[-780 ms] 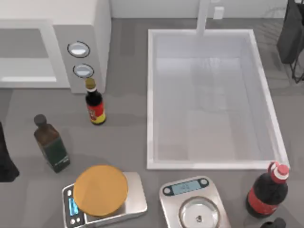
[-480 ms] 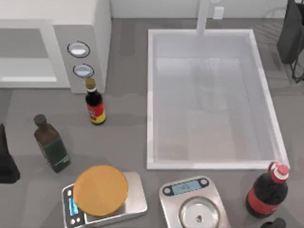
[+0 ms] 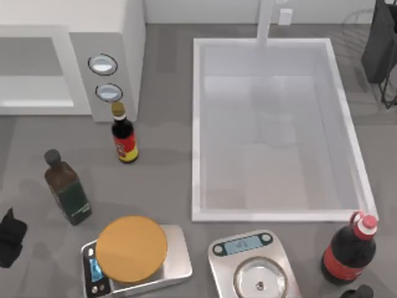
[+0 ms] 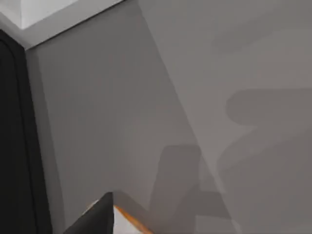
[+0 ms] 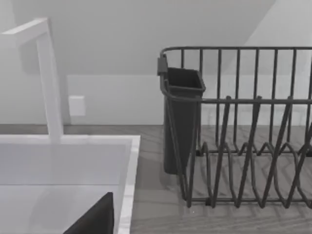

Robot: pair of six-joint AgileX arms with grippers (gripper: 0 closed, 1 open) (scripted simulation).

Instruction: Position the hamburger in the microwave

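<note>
My left gripper (image 3: 9,239) hangs at the table's left edge, well out in front of the microwave (image 3: 68,56) and roughly in line with its open cavity. In my left wrist view a dark wedge of the gripper shows, with a thin orange-brown sliver of the hamburger (image 4: 127,218) touching it. How wide the gripper stands, and whether it really has the hamburger clamped, I cannot tell.

The microwave sits at the table's far left corner. Its light grey cavity faces the front, and its two knobs (image 3: 103,64) are on the panel at its right.

Bare grey table (image 3: 25,136) runs from my gripper up to the cavity's front edge. The nearest thing to that lane is the dark green bottle (image 3: 68,194), upright, right of my gripper and in front of the microwave's panel. The red-labelled sauce bottle (image 3: 124,138) stands just in front of the lower knob, nearly touching the microwave's front right corner.

Farther from the microwave, an orange disc (image 3: 131,248) lies on a steel scale (image 3: 177,261). A second scale (image 3: 249,267) and a cola bottle (image 3: 348,251) are farther right still. The white sink (image 3: 197,124) lies right of the microwave, with a strip of table between them.

My right gripper (image 5: 95,219) is parked, well apart from the microwave. Its wrist view looks past the sink's corner at a wire dish rack (image 5: 243,131).
</note>
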